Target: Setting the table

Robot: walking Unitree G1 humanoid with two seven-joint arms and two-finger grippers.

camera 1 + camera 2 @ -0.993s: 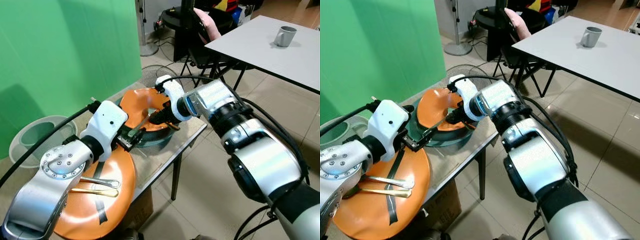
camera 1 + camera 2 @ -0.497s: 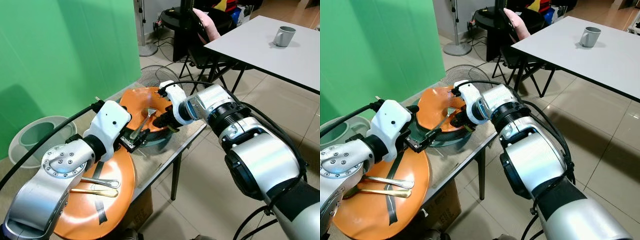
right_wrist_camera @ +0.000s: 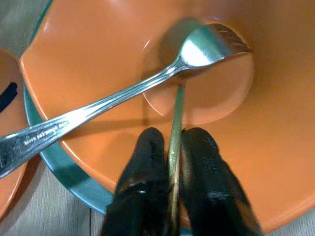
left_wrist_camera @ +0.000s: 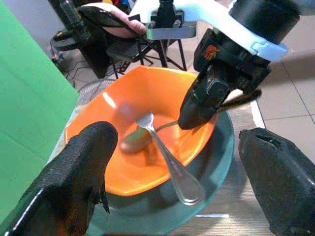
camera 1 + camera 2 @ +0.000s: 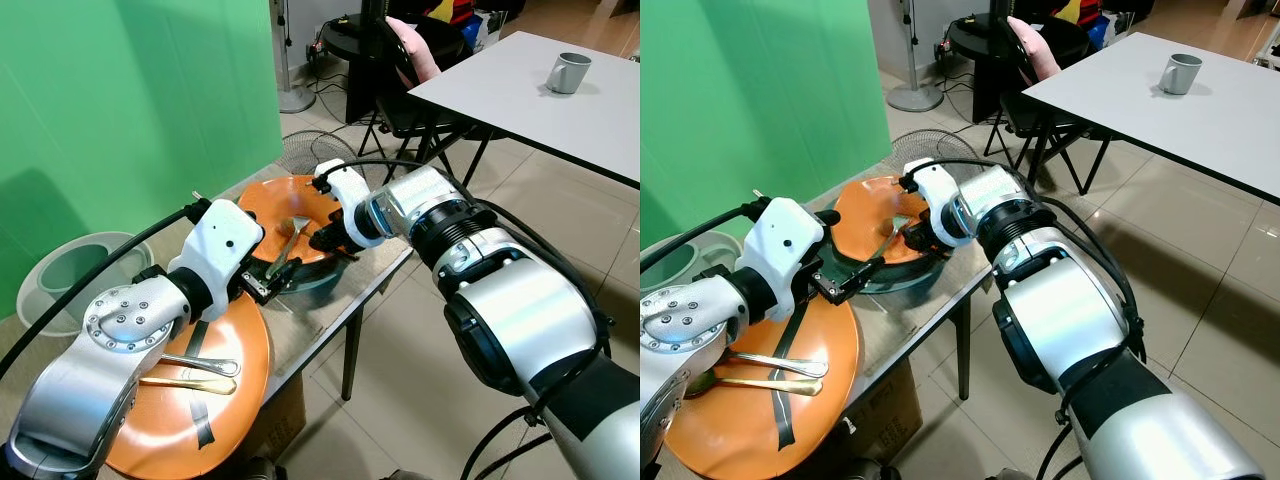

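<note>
An orange bowl [image 5: 300,212] sits on a teal plate [image 5: 318,286] on the small table. A silver fork [image 3: 123,96] lies in the bowl, head at the middle and handle out over the rim. Under its head runs a thin gold spoon [image 3: 176,118]. My right gripper [image 3: 171,140] is shut on the spoon's handle, low inside the bowl's right side [image 5: 325,238]. My left gripper [image 5: 262,285] hovers at the bowl's near-left rim by the fork's handle. It is open, and its fingers [image 4: 83,167] stand wide apart and hold nothing.
A big orange plate [image 5: 225,400] by the table's near edge carries a silver spoon [image 5: 200,363] and a gold utensil [image 5: 190,382]. A white basin [image 5: 70,270] and green screen [image 5: 120,100] are at left. Farther right are a chair [image 5: 400,60] and a white table with a grey cup [image 5: 570,72].
My right gripper has shifted slightly inside the bowl with the gold spoon. The silver fork now lies a little deeper in the bowl. The left arm has barely moved.
</note>
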